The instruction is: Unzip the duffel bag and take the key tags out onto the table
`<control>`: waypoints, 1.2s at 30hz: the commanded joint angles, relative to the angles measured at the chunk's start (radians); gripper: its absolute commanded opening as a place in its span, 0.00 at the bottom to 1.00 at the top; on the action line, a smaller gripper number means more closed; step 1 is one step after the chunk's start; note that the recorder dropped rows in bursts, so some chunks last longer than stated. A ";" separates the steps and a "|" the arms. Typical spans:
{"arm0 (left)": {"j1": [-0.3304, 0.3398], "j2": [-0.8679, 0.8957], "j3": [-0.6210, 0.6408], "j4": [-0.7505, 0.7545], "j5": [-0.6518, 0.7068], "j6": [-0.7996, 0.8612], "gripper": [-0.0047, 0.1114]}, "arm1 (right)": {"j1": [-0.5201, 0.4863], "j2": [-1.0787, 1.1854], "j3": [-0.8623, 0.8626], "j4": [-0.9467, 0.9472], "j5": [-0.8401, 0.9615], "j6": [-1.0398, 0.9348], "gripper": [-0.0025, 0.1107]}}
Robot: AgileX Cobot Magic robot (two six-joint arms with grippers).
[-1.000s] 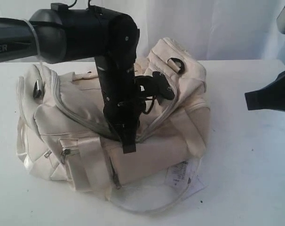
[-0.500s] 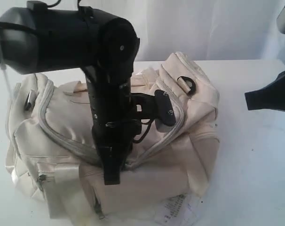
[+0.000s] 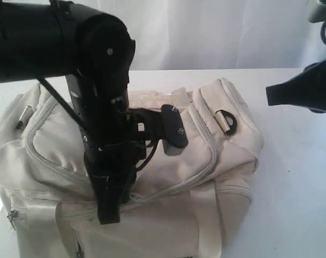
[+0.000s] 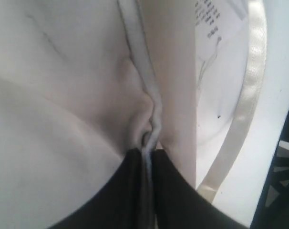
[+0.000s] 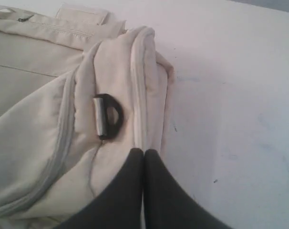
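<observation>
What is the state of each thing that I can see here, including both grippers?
Cream fabric duffel bag: main zipper looks closed, resting on the white table.
Left gripper: shut, pinching the bag's grey zipper seam.
Right gripper: shut, holding nothing.
Black D-ring: free, nothing clipped to it.

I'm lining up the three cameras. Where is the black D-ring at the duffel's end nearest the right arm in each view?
Exterior view: the D-ring sits right of centre, on the duffel bag's end.
Left wrist view: not in it.
Right wrist view: the D-ring lies near the picture's middle, on the bag's end.
Shared landmark in those two: the grey zipper track beside it.
</observation>
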 commanded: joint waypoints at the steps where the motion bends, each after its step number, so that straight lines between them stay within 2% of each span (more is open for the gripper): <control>1: -0.011 -0.016 -0.083 -0.077 0.096 -0.014 0.46 | 0.006 0.135 -0.119 0.009 0.037 0.015 0.02; 2: -0.011 -0.016 -0.095 -0.077 0.096 -0.014 0.53 | 0.006 0.167 -0.145 0.009 0.037 0.015 0.02; 4: -0.011 -0.017 -0.115 -0.065 0.096 -0.016 0.60 | 0.006 0.225 -0.193 0.009 0.027 0.015 0.02; 7: -0.005 -0.041 -0.122 -0.019 0.085 -0.019 0.57 | 0.006 0.327 -0.277 0.009 0.026 0.015 0.03; 9: 0.018 -0.067 -0.122 0.010 0.021 -0.019 0.51 | 0.006 0.396 -0.336 0.009 0.026 0.015 0.09; 12: 0.090 -0.111 -0.122 0.039 -0.063 -0.066 0.37 | 0.006 0.492 -0.416 0.009 0.013 0.015 0.26; 16: 0.238 -0.143 -0.116 0.039 -0.070 -0.125 0.08 | 0.006 0.610 -0.501 0.009 -0.021 0.015 0.51; 18: 0.313 -0.154 -0.092 0.000 -0.080 -0.124 0.04 | 0.006 0.662 -0.527 0.005 -0.041 0.015 0.56; 20: 0.371 -0.163 -0.053 -0.082 -0.107 -0.099 0.04 | 0.006 0.715 -0.546 0.003 -0.049 0.015 0.55; 22: 0.402 -0.167 -0.014 -0.169 -0.140 -0.042 0.04 | 0.006 0.761 -0.558 0.003 -0.024 0.015 0.49; 28: 0.417 -0.167 0.095 -0.400 -0.235 0.154 0.04 | 0.006 0.826 -0.558 -0.057 0.131 0.067 0.19; 31: 0.417 -0.165 0.110 -0.457 -0.263 0.165 0.04 | 0.006 0.823 -0.558 -0.070 0.201 0.108 0.04; 36: 0.417 -0.142 0.110 -0.585 -0.361 0.165 0.04 | 0.006 0.803 -0.545 -0.071 0.284 0.139 0.02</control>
